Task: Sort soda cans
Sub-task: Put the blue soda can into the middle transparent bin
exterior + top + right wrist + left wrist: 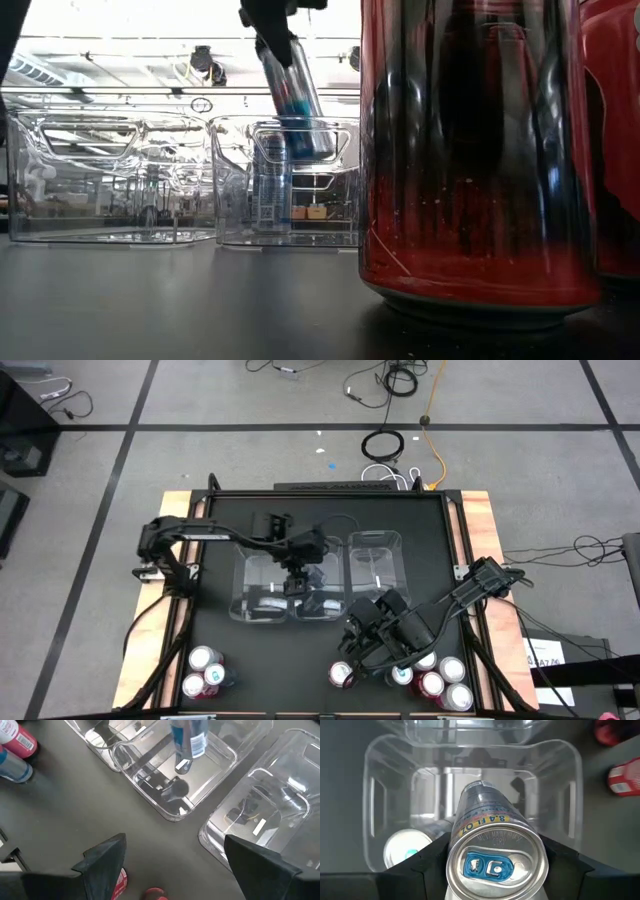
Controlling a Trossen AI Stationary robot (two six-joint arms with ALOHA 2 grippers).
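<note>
A blue soda can with a silver top hangs tilted over the middle clear bin, with my left gripper shut on it. Its lower end dips below the bin's rim. Another blue can stands upright on that bin's floor. My right gripper hovers open and empty above the table's near right part, over red cans. More red and blue cans stand near the front left corner. My left gripper pinches the blue can's side wall near its top end between its two fingers. The fingers come from above, slanting down, and the can runs along them. The can hangs clear, tilted, bottom end lowest, inside the middle bin's opening.
Three clear bins stand side by side mid-table: left, middle, right. A cluster of red cans stands at the near right, one red can close before the low camera. Wooden strips edge the table's left and right sides.
</note>
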